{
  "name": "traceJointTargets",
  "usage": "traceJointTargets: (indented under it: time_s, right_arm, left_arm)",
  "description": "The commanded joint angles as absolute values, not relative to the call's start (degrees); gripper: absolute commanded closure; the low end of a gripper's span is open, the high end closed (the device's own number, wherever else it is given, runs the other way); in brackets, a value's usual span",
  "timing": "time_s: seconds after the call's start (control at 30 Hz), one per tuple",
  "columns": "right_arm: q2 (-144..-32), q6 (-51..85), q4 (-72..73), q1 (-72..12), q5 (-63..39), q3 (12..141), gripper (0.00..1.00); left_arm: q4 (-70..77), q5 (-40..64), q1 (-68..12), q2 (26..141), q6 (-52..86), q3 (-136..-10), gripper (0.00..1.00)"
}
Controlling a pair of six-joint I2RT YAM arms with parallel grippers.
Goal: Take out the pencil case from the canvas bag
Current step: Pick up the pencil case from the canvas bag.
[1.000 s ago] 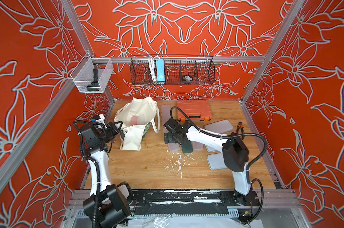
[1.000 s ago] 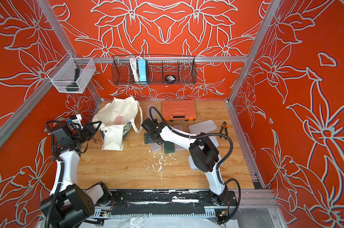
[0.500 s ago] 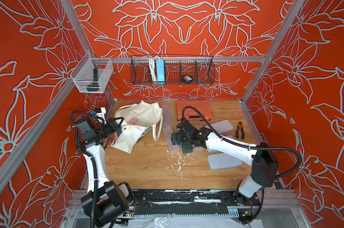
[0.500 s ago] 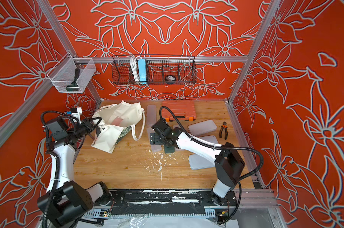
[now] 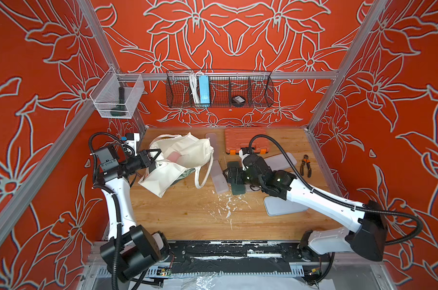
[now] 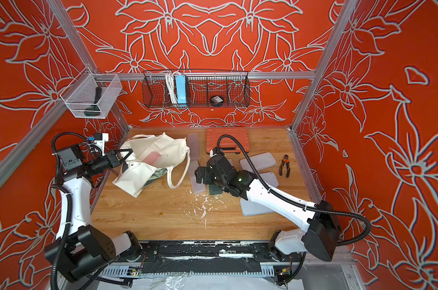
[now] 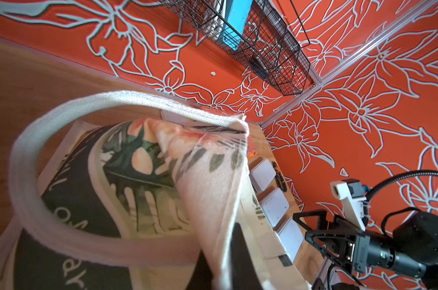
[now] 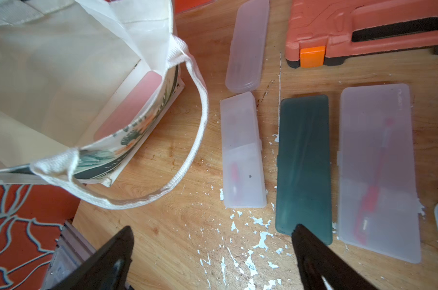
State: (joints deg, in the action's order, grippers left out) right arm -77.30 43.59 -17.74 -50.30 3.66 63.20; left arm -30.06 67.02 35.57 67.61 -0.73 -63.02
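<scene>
Right wrist view: looks down between the fingers of the right gripper, spread wide and holding nothing above the wooden table. Catches the open mouth of the canvas bag and, inside it, a pink pencil case lying flat, partly hidden behind the printed rim. Takes in, outside the bag, a dark green case with one fingertip over its end, a frosted clear case just beside it, and an orange tool case farther back. In both top views, shows the bag slumped at the table's rear left, mouth turned toward the right arm, and the left gripper pinched tight on the cloth at the bag's left edge.
</scene>
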Motion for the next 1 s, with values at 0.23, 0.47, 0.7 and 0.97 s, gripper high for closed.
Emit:
traceJointTargets:
  time_s: [0.23, 0.47, 0.7, 0.97]
  right_arm:
    - [-76.6, 47.5, -11.5, -50.5, -4.0, 62.2, 0.02]
    - [-77.3, 48.2, -8.4, -52.4, -3.9, 61.3, 0.02]
    - [-78.3, 47.9, -6.8, -55.3, -1.3, 60.4, 0.02]
    - [-80.9, 46.7, -5.8, -58.7, 1.8, 60.9, 0.08]
  left_arm:
    - [-41.7, 71.7, 33.1, 62.4, -26.3, -66.9, 1.0]
    - [-42.3, 71.9, 30.1, 58.6, -30.6, -62.5, 1.0]
    - [-46.3, 71.2, 25.9, 57.4, -35.6, -61.8, 1.0]
    - [-52.6, 71.3, 23.3, 59.3, -43.8, -63.3, 1.0]
